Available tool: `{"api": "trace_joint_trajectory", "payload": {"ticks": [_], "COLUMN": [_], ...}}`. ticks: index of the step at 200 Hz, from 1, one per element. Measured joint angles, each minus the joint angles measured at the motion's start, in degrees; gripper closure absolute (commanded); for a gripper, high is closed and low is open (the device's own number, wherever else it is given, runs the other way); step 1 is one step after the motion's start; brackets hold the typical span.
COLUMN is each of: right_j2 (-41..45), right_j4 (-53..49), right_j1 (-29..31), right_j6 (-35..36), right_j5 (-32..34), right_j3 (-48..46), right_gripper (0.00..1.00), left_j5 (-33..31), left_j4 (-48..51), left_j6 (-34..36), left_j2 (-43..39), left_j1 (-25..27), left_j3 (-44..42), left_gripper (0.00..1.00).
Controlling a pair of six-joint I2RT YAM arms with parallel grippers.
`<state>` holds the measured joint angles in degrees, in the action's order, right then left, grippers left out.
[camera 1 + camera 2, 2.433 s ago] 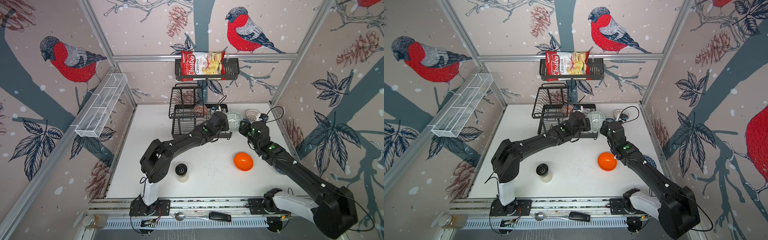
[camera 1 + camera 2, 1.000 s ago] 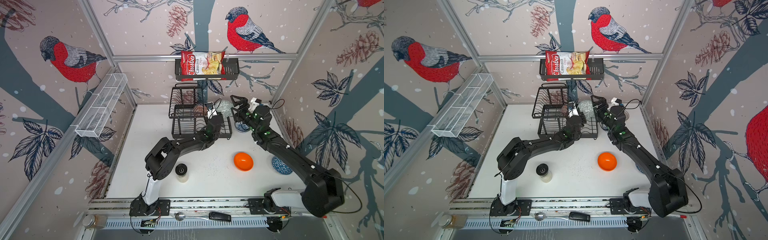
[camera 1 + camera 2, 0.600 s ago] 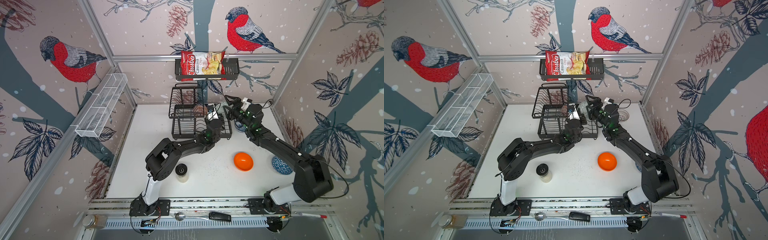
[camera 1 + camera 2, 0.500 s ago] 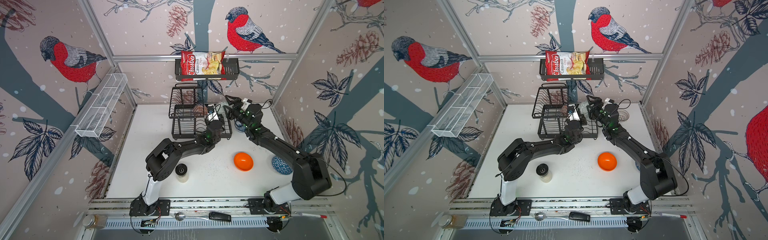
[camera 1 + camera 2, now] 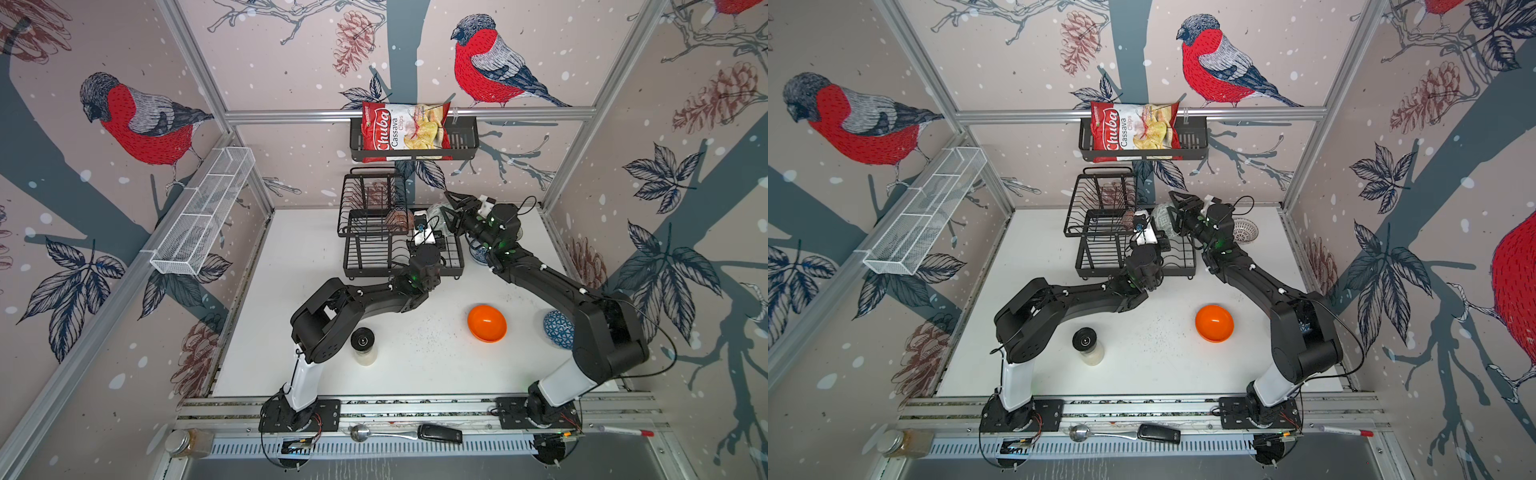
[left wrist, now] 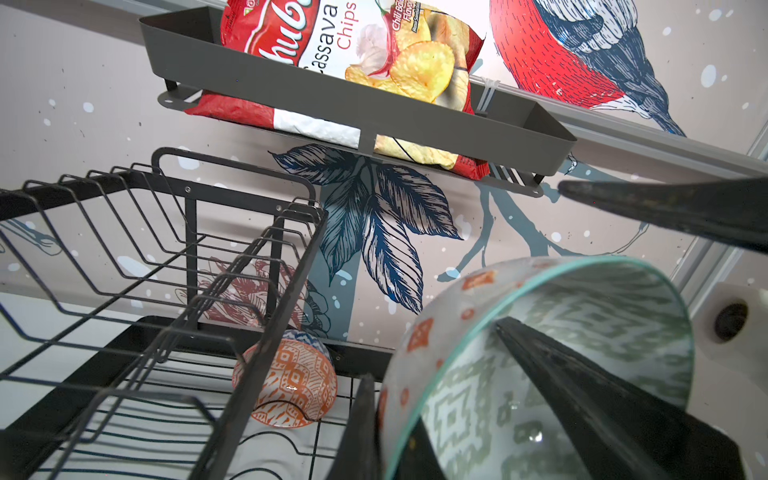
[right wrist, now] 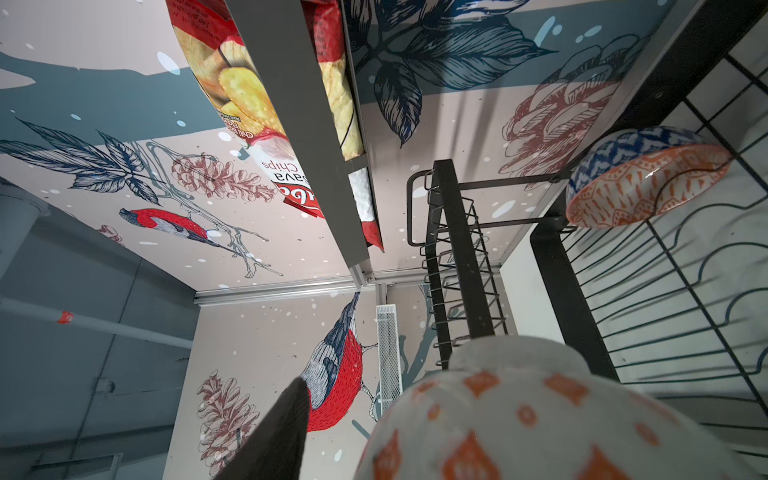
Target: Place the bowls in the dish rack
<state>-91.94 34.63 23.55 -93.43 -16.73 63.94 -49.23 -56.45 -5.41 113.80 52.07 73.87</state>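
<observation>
My left gripper (image 6: 432, 357) is clamped on the rim of the green bowl (image 6: 582, 316), one finger inside, holding it tilted over the right end of the rack (image 5: 361, 253). My right gripper (image 5: 448, 205) straddles the bowl with its fingers spread. One finger stands clear and its partner is hidden. In both top views the arms mostly cover the bowl.

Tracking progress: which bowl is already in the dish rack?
The orange-white patterned bowl, tipped in the lower tray of the dish rack; no other bowl rests there.
</observation>
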Motion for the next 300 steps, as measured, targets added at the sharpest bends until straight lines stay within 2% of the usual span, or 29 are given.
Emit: {"api": "trace_joint_trajectory", "payload": {"ticks": [20, 68, 127, 159, 232, 246, 263, 285, 300], "right_j2": [-0.15, 0.00, 2.12, 3.37, 0.81, 0.79, 0.79, 0.35, -0.17], "right_j4": [0.00, 0.48, 3.28, 6.08, 21.42, 22.43, 24.11, 24.87, 24.90], "right_j1": [0.07, 0.44, 1.16, 1.53, 2.23, 2.25, 2.25, 1.68, 1.07], "right_j6": [-0.85, -2.38, -3.56, -4.02, -5.29, -5.27, -4.90, -3.23, -2.38], "right_j5": [-0.68, -1.70, -1.42, -0.55, -1.42, -1.57, -1.57, -0.90, -0.50], "right_j3": [0.24, 0.44, -1.97, -4.00, -7.76, -8.04, -8.35, -8.17, -8.13], "right_gripper": [0.60, 0.78, 0.88, 0.99, 1.00, 1.00, 1.00, 1.00, 1.00], "left_j5": [-1.07, -4.02, -5.01, -5.01, -5.86, -5.79, -5.22, -1.25, 2.25], "left_j4": [-1.64, -2.56, -0.70, 1.18, 8.52, 9.99, 11.37, 12.33, 13.46], "left_j6": [1.36, 5.55, 7.45, 7.52, 5.95, 5.46, 4.79, 3.17, 1.57], "left_j2": [0.17, 0.33, -0.98, -1.77, -3.74, -4.31, -5.07, -6.69, -7.76], "left_j1": [0.26, 0.70, 0.94, 1.22, 1.33, 1.33, 1.33, 1.38, 1.11], "left_j3": [0.11, 0.20, 0.24, 0.72, 1.97, 2.03, 2.03, 1.95, 1.79], "left_gripper": [1.00, 1.00, 1.00, 1.00, 1.00, 0.90, 0.83, 0.72, 0.68]}}
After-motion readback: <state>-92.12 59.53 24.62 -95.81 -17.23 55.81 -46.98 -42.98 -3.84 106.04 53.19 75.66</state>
